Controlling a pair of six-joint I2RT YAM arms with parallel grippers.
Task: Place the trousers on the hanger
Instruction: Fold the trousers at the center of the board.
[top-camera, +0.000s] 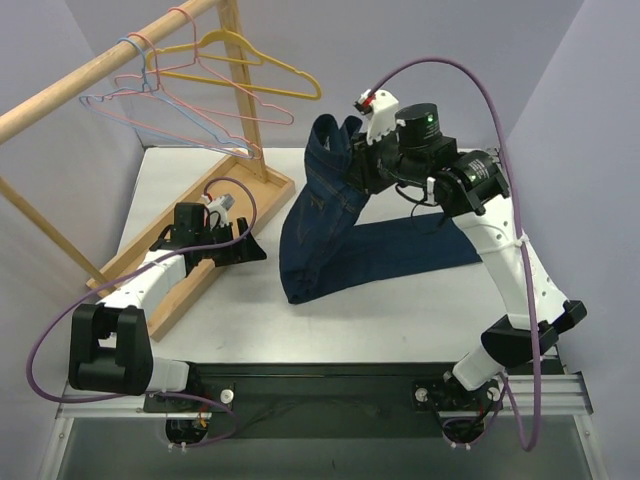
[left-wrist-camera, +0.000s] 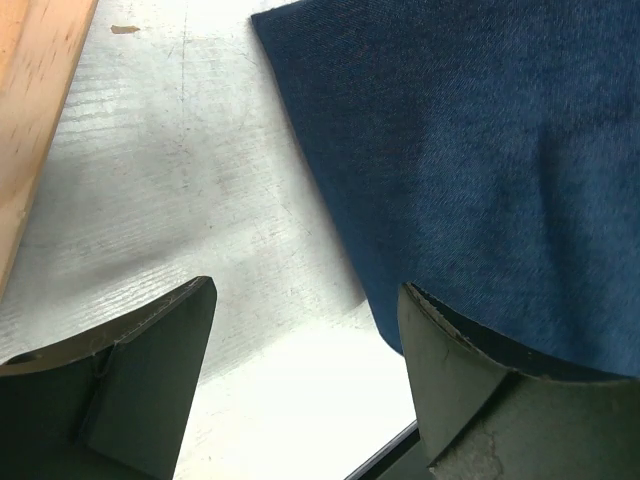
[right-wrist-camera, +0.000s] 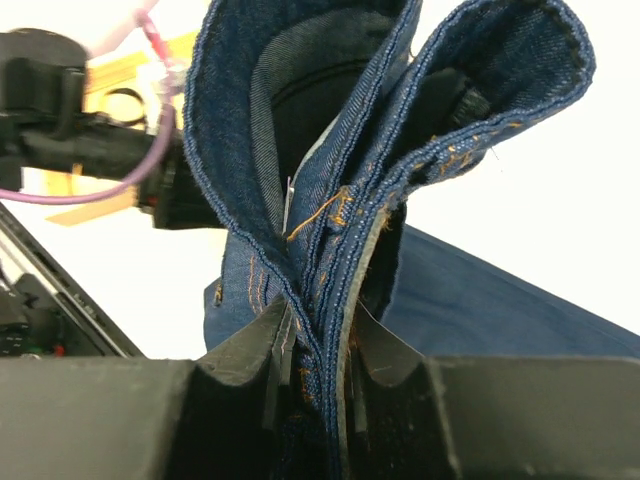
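Top external view shows the wooden rack (top-camera: 256, 192) standing at the far left of the table (top-camera: 400, 310), and everything turns on how the trousers (top-camera: 325, 235) lie from it: they sit just to the right of the rack's base, well apart from the hanger (top-camera: 92, 98), which hangs from the rack's rail among pink and yellow ones. The right fingers (right-wrist-camera: 275, 345) are clenched on a bunched edge of denim with orange stitching and hold it lifted off the table at about the height of the rack's lower posts. From there the cloth drops and runs toward the near side, and to the left, with a second length lying flat and pointing right under the right arm. The left fingers (top-camera: 238, 247) are spread with nothing between them, resting low beside the rack's base; the left wrist view shows the denim edge just beside one finger. By my judgement the left arm is nearer the hanger, while the trousers must travel up and left. The table is smooth and white, and the rack's posts crowd that path
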